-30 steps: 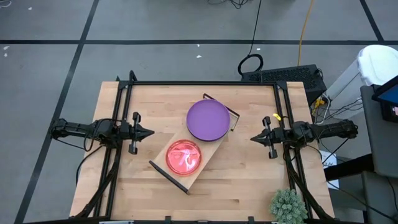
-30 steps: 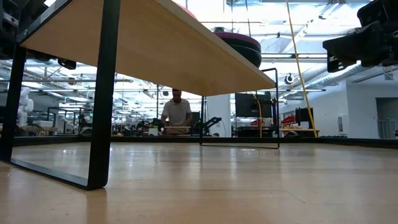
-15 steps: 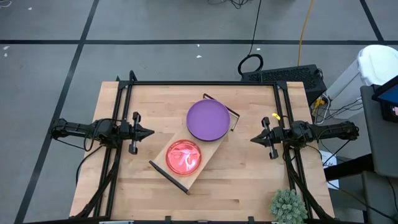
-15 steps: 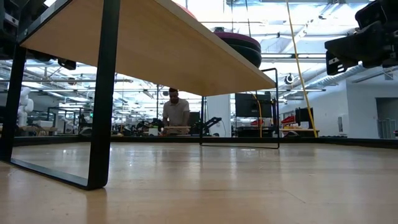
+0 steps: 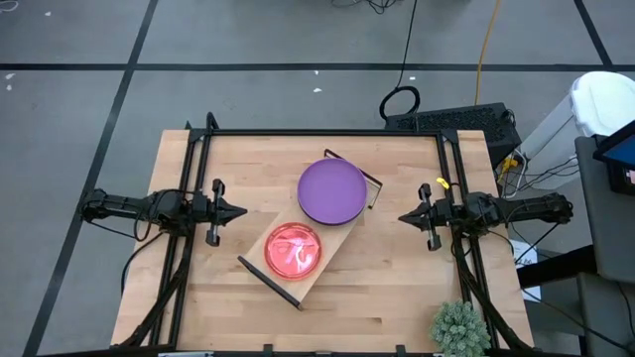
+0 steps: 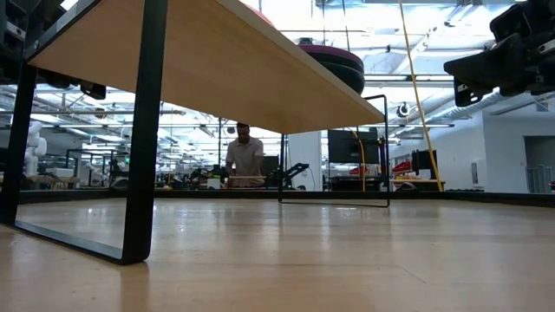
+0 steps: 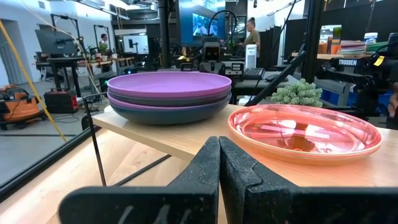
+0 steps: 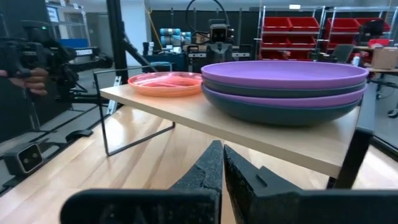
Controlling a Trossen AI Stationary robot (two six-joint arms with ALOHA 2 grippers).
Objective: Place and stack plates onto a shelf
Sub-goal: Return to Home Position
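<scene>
high view: left gripper and right gripper, both pinched closed, point inward at the shelf

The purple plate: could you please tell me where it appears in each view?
High view: purple plate mid-table, on the shelf.
Low view: purple plate edge-on atop the shelf, upper middle.
Left wrist view: purple plate left of centre, on a dark plate.
Right wrist view: purple plate at right.
Shared landmark: the shelf under it.
</scene>
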